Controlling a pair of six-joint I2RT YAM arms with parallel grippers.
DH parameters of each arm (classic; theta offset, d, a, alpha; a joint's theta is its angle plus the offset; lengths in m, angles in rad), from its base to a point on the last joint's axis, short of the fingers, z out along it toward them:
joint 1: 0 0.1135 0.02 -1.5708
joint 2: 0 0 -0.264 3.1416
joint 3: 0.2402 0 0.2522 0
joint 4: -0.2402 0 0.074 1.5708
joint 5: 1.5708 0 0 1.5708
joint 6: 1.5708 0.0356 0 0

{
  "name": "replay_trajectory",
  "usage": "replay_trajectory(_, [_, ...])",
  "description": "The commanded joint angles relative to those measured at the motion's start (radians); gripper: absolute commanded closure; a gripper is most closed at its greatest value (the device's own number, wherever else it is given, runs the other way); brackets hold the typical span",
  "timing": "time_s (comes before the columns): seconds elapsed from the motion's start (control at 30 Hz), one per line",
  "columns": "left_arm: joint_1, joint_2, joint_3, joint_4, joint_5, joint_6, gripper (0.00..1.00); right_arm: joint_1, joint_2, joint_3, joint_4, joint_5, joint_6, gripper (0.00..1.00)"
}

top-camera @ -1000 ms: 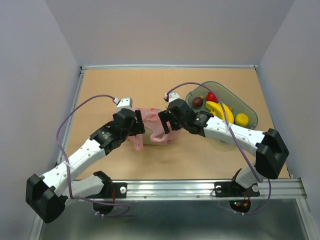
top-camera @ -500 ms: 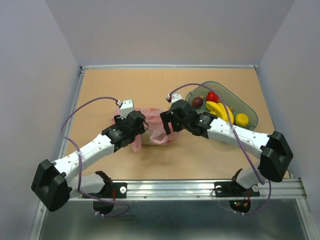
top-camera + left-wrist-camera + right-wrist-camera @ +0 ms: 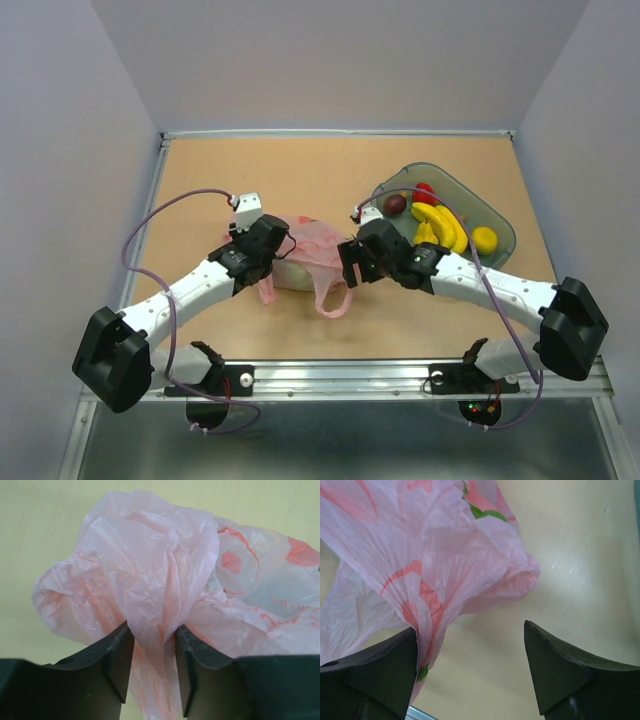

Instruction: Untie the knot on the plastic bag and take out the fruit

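The pink plastic bag [image 3: 312, 243] lies crumpled mid-table between both arms. My left gripper [image 3: 281, 247] sits at its left side. In the left wrist view the left gripper [image 3: 152, 640] is shut on a twisted bunch of the plastic bag [image 3: 150, 555]. I cannot tell whether that bunch is the knot. A loop handle [image 3: 334, 299] trails toward the near edge. My right gripper [image 3: 347, 268] is at the bag's right side. Seen from the right wrist, the right gripper [image 3: 470, 645] stands open, and the plastic bag [image 3: 420, 545] drapes against one finger. Any fruit in the bag is hidden by the film.
A grey tray [image 3: 502, 222] stands at the right. It holds yellow bananas [image 3: 440, 222], a dark purple round fruit [image 3: 395, 204], a red fruit [image 3: 425, 192] and a small yellow one [image 3: 483, 238]. A raised rim [image 3: 330, 132] runs along the table's far edge.
My left gripper has closed on the bag's bunched plastic. The right arm has pulled back toward the near edge, and a loop handle now trails out in front of the bag.
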Motion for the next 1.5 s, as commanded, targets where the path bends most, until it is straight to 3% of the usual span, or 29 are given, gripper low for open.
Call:
replay_trajectory(0.0, [0.049,-0.015,0.013,0.05,-0.033,0.08,0.8,0.005,-0.037,-0.049,0.012,0.004,0.033,0.21])
replay_trajectory(0.07, [0.08,-0.027,0.033,0.056,-0.024,0.109,0.98,0.006,-0.041,-0.074,0.012,0.009,0.045,0.29])
replay_trajectory(0.1, [0.091,-0.031,0.043,0.056,-0.016,0.137,1.0,0.005,-0.044,-0.084,0.012,0.013,0.045,0.32])
replay_trajectory(0.17, [0.118,-0.05,0.078,0.058,0.004,0.177,1.0,0.005,-0.048,-0.101,0.012,0.021,0.048,0.48])
replay_trajectory(0.2, [0.126,-0.056,0.111,0.052,0.033,0.216,1.0,0.005,-0.053,-0.106,0.012,0.026,0.047,0.64])
replay_trajectory(0.37, [0.162,-0.093,0.225,-0.023,0.123,0.306,1.0,0.005,-0.082,-0.104,0.007,0.084,0.018,0.97])
replay_trajectory(0.4, [0.168,-0.096,0.242,-0.039,0.136,0.318,1.0,0.005,-0.091,-0.097,0.004,0.093,0.01,0.99])
replay_trajectory(0.67, [0.18,-0.18,0.307,-0.136,0.321,0.346,1.0,0.006,-0.192,0.176,-0.028,0.153,-0.133,0.99])
replay_trajectory(0.8, [0.18,-0.238,0.287,-0.154,0.334,0.324,1.0,0.006,-0.185,0.299,-0.027,0.271,-0.238,0.99])
replay_trajectory(0.93, [0.183,-0.239,0.26,-0.192,0.43,0.33,1.0,-0.01,-0.093,0.365,-0.019,0.386,-0.366,0.99])
replay_trajectory(1.1, [0.183,-0.228,0.207,-0.203,0.599,0.312,1.0,-0.104,0.059,0.42,0.078,0.28,-0.413,0.99])
replay_trajectory(1.33, [0.214,-0.275,0.26,-0.218,0.469,0.231,1.0,-0.158,0.246,0.601,0.116,0.228,-0.447,0.99])
replay_trajectory(1.43, [0.234,-0.28,0.297,-0.206,0.458,0.192,1.0,-0.158,0.271,0.688,0.116,0.194,-0.473,0.93])
replay_trajectory(1.47, [0.235,-0.28,0.296,-0.194,0.479,0.182,1.0,-0.158,0.269,0.698,0.116,0.184,-0.469,0.86])
